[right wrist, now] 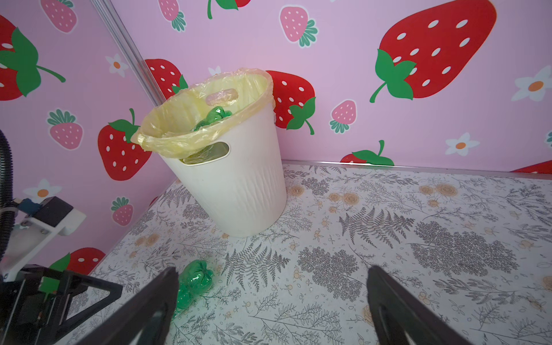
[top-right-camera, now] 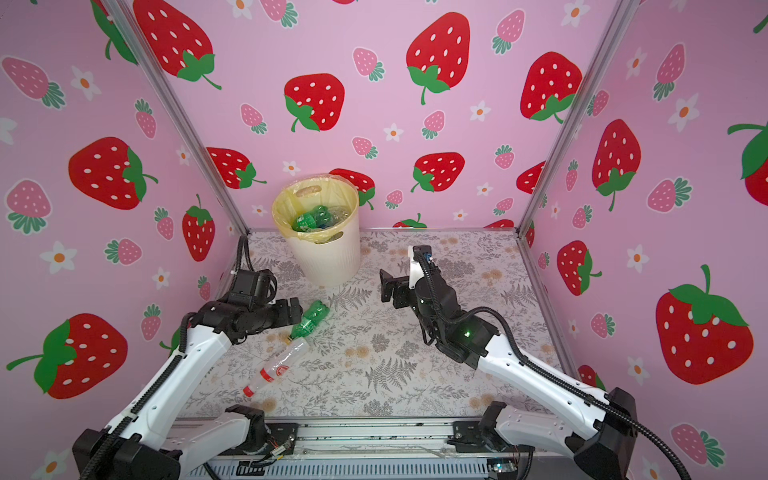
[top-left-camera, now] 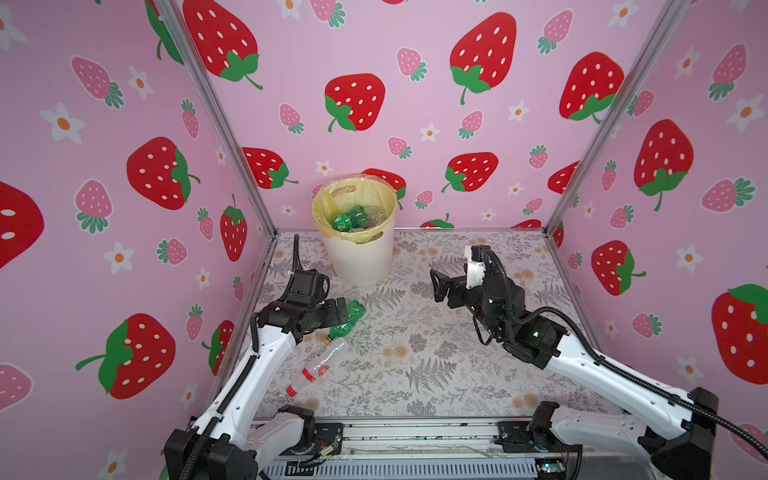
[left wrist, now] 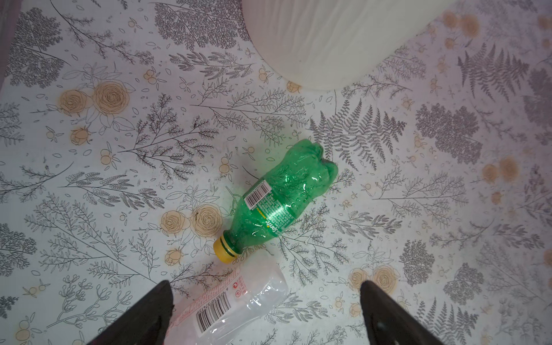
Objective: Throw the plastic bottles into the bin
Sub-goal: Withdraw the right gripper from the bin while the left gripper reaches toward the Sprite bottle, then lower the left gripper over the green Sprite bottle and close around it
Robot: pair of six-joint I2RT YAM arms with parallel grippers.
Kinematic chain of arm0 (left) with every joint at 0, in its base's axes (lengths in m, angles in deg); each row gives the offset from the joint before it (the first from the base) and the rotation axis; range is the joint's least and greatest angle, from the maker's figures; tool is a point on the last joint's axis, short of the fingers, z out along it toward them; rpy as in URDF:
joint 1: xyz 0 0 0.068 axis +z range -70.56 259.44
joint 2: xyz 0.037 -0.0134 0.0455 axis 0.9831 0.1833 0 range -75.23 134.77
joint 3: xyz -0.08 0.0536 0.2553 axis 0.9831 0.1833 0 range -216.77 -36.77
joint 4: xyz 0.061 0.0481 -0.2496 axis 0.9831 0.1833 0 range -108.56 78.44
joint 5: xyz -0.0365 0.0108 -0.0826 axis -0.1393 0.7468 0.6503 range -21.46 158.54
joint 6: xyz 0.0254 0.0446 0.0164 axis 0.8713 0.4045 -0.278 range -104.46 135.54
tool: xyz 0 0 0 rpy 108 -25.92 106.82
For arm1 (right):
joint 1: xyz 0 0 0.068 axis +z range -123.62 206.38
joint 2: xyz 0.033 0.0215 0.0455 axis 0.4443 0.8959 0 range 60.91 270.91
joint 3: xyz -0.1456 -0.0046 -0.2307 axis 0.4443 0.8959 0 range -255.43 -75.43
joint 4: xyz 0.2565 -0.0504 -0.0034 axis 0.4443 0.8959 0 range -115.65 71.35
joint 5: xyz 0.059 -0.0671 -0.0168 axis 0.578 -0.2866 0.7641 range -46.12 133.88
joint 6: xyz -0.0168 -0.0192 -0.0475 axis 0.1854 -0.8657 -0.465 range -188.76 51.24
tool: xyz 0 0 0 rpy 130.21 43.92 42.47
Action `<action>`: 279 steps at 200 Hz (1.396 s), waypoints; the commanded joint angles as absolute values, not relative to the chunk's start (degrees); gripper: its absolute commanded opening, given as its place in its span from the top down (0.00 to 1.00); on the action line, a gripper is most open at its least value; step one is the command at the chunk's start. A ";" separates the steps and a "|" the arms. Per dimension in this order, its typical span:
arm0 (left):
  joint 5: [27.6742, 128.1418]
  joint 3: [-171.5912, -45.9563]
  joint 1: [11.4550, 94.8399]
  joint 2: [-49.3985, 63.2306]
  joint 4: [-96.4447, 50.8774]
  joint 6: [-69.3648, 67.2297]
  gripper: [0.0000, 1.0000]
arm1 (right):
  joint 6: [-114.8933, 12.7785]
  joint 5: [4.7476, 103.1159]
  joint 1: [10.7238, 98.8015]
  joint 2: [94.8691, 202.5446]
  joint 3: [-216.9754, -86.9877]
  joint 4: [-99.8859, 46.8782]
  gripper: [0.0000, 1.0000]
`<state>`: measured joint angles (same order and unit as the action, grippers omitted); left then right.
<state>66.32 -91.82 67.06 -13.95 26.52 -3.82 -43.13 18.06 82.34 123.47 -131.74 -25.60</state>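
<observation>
In both top views the bin (top-left-camera: 359, 253) stands at the far end of the table (top-left-camera: 457, 374), left of the middle. A yellow bag (top-left-camera: 322, 208) is folded over its rim, and more bottles (top-left-camera: 353, 218) lie inside, green and clear ones. On the table a green bottle (top-left-camera: 348, 319) lies on its side. A clear bottle (top-left-camera: 320, 365) with a red cap lies just beside its cap end, nearer the front. The left gripper (top-left-camera: 337, 311) hangs near these two, fingers apart, holding nothing. The right gripper (top-left-camera: 437, 286) is well apart on the right, wide open and empty.

In the left wrist view the black fingers (left wrist: 149, 313) stand wide. The clear bottle (left wrist: 239, 301) lies partly between them but is not pinched, and the green bottle (left wrist: 277, 203) is just beyond.

In the right wrist view the two fingers (right wrist: 397, 307) are spread with only table between them. The bin (right wrist: 239, 191) is ahead, and the green bottle (right wrist: 194, 283) lies beside one finger.
</observation>
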 commanded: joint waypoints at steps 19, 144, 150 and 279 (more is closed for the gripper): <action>65.70 -86.19 65.20 -15.42 26.68 -3.74 0.01 | -44.04 15.00 82.08 121.32 -129.59 -26.09 0.01; 58.71 -77.43 58.45 -12.22 19.72 -5.25 0.01 | -44.37 13.68 81.44 120.80 -128.08 -27.04 0.01; 58.48 -77.52 58.41 -11.82 19.79 -5.18 0.01 | -44.28 13.70 81.32 120.90 -128.08 -27.02 0.01; 62.42 -81.26 57.56 0.76 20.91 -2.86 0.01 | -42.73 14.86 79.69 119.81 -128.34 -27.22 0.01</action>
